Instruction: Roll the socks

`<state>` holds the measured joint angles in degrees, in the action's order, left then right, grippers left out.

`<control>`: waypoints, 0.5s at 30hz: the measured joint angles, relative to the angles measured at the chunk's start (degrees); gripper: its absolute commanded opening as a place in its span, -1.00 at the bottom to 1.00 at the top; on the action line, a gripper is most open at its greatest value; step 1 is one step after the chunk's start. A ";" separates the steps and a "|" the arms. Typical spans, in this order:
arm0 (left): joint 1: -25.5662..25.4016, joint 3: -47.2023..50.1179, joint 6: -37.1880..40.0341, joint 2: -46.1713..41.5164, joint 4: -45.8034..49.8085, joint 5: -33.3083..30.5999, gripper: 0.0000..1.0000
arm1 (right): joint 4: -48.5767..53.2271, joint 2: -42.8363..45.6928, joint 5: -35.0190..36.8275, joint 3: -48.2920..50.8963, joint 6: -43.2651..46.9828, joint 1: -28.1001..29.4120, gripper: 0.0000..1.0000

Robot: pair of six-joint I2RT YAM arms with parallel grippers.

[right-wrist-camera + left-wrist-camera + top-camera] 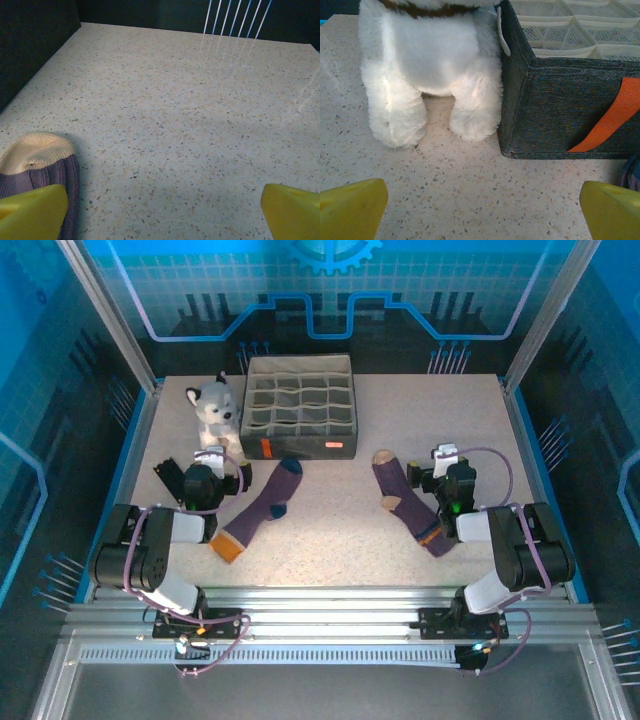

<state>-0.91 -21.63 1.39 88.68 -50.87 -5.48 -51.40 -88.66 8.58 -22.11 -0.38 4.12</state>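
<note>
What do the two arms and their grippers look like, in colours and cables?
The left arm and right arm are black with pale grey shells; purple cables loop along both. The left gripper and right gripper have blunt yellow fingertips.

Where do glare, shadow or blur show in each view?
Top external: sharp, the table brightest at its centre. Left wrist: white fur on the plush husky nearly washed out, the yellow fingertips blurred at the lower corners. Right wrist: pale streaks of glare on the far table, a soft shadow beside the tan-toed sock.
</note>
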 measured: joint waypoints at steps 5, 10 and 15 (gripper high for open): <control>0.00 0.00 0.00 0.00 0.00 0.00 0.99 | 0.00 0.00 0.00 0.00 0.00 0.00 1.00; 0.00 0.00 0.00 0.00 0.00 0.00 0.99 | 0.00 0.00 0.00 0.00 0.00 0.00 1.00; 0.00 0.00 0.00 -0.02 0.02 0.02 0.99 | 0.63 0.33 -0.04 -0.02 0.02 0.00 1.00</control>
<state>-0.91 -21.63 1.39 88.66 -50.85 -5.45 -50.76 -88.33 8.54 -22.13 -0.36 4.12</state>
